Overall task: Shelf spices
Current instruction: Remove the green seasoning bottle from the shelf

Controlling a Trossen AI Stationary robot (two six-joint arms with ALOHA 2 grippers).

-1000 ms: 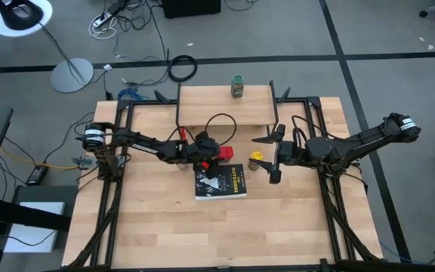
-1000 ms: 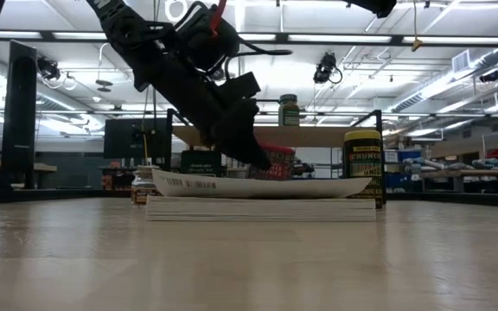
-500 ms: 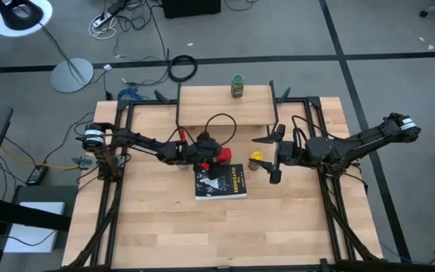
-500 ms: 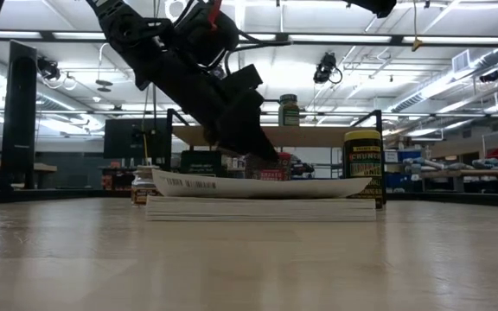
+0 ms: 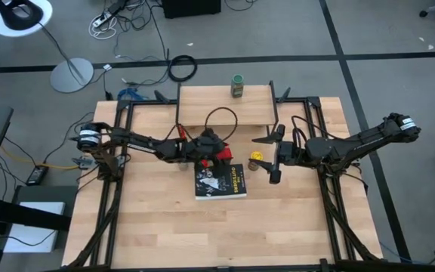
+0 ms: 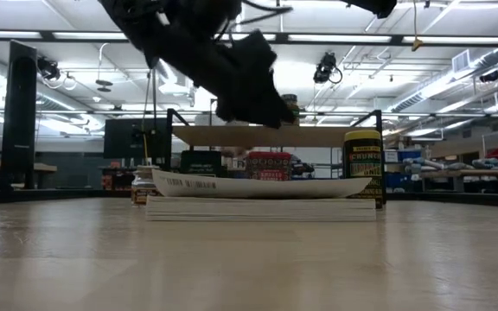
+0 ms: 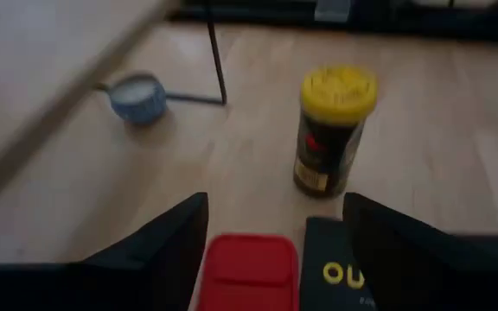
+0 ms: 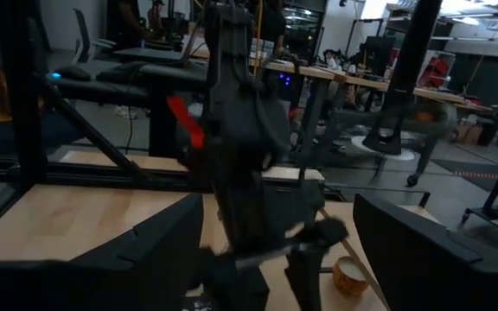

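Low view, nearest the camera: flat black book [image 6: 258, 206] lies on the table [image 6: 249, 259], its cover bowed up. Behind it in a row: pale little jar [image 6: 143, 188] at the book's 9 o'clock end, dark green-black tin [image 6: 201, 162], red tin [image 6: 269, 165] near centre, and yellow-topped jar [image 6: 363, 164] at the 3 o'clock end. All four stand on the tabletop.

Left gripper [image 5: 221, 150] hangs above the red tin, lifted clear of it; in the low view the arm's dark mass sits at shelf height with a gap down to the tin. Left wrist view: the fingers [image 7: 167, 242] are spread wide, red tin [image 7: 248, 271] seen between them but not touched. Nothing held. The yellow-topped jar [image 7: 334, 128] stands upright beyond, a small blue container [image 7: 137, 96] beside a thin black shelf leg [image 7: 217, 52].

High view: red tin [image 5: 224, 154] sits just at the book's [image 5: 220, 181] 12 o'clock edge. Yellow-topped jar [image 5: 256, 157] stands at the book's 1 o'clock corner. Right gripper [image 5: 275, 155] waits just at the jar's 3 o'clock side, fingers apart, empty.

Farthest: the shelf [image 5: 217, 106] at the table's 12 o'clock edge, carrying the green-topped jar [image 5: 238, 85] upright near its back edge.
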